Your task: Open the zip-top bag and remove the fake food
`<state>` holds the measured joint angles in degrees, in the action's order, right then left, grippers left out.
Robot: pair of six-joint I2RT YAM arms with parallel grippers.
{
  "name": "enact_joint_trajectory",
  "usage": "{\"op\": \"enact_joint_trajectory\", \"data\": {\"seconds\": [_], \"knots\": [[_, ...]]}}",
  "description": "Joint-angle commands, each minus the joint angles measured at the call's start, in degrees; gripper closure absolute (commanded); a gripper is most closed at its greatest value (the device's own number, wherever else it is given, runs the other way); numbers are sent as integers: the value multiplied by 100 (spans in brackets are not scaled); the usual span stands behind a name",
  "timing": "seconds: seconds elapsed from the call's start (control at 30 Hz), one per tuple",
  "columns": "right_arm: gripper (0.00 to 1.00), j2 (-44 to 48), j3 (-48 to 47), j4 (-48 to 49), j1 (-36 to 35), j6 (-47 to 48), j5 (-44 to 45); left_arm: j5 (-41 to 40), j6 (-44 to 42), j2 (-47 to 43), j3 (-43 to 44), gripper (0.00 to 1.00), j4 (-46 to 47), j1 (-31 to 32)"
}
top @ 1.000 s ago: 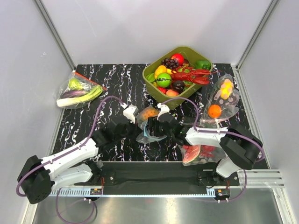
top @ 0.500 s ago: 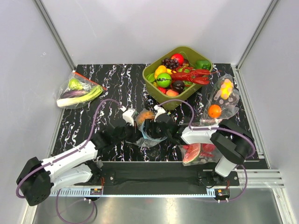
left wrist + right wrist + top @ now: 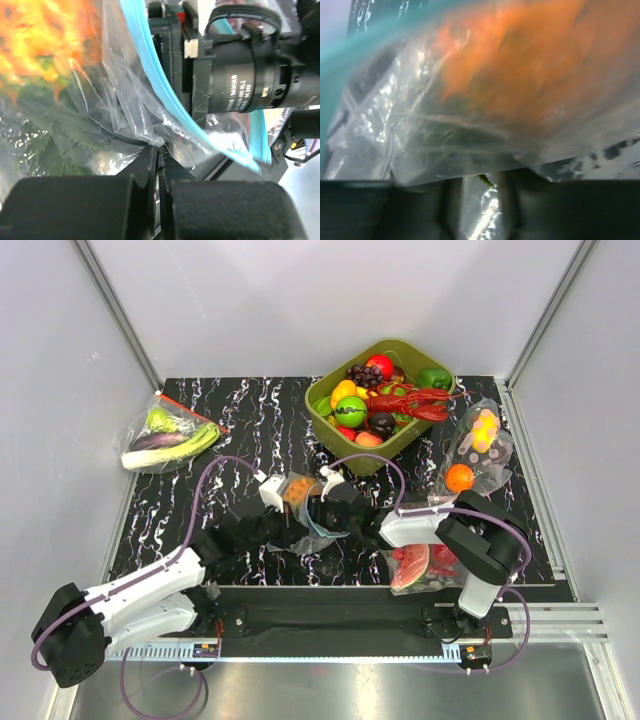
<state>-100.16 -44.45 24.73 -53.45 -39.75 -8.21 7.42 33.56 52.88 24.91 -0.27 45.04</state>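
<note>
Here the zip-top bag (image 3: 316,527) sits near the front middle of the black marbled table (image 3: 250,410), caught between the ends of the two arms. From above I cannot tell whether it touches the tabletop. Its teal zip strip (image 3: 149,50) runs across the left wrist view as a bowed line, with crinkled clear film on both sides.

The fake food (image 3: 299,489) is inside the bag. A bumpy orange-yellow body with dark green leaves below it fills the left of the left wrist view. The right wrist view shows an orange mass blurred behind the film.

The left gripper (image 3: 159,154) has its jaws pressed together on a fold of the bag's film just below the strip. The right gripper (image 3: 482,202) meets the bag from the other side. Its fingers (image 3: 385,210) stand close, with a narrow slot between them where shiny film shows, but the blur keeps me from telling whether they clamp it. The right arm's black motor housing (image 3: 250,75) sits just behind the strip.

Beyond the bag, a green bin (image 3: 333,443) holds mixed plastic fruits and a red lobster (image 3: 415,402). By the table's right edge lies a clear bag with yellow and orange pieces (image 3: 478,450). A bag with a watermelon slice (image 3: 412,568) lies at the front edge beside the right arm. A bag of green vegetables (image 3: 165,435) lies well apart at the left edge.
</note>
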Motion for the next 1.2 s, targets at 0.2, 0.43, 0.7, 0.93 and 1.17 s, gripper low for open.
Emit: {"op": "enact_joint_trajectory", "data": {"seconds": [0.2, 0.43, 0.7, 0.93, 1.17], "knots": [[78, 480, 129, 173, -218, 99, 346, -1220, -139, -893, 260, 45, 45, 58], [86, 603, 199, 85, -218, 151, 504, -2789, 229, -1325, 217, 23, -1140, 49], [90, 831, 261, -64, -227, 195, 653, -2825, 599, -762, 94, 22, -1291, 32], [92, 972, 314, -188, -218, 301, 786, -2676, 634, -665, -153, 39, -931, -4], [92, 1235, 340, -468, -192, 327, 952, -2280, 660, -455, -293, 82, -597, -12]]}}
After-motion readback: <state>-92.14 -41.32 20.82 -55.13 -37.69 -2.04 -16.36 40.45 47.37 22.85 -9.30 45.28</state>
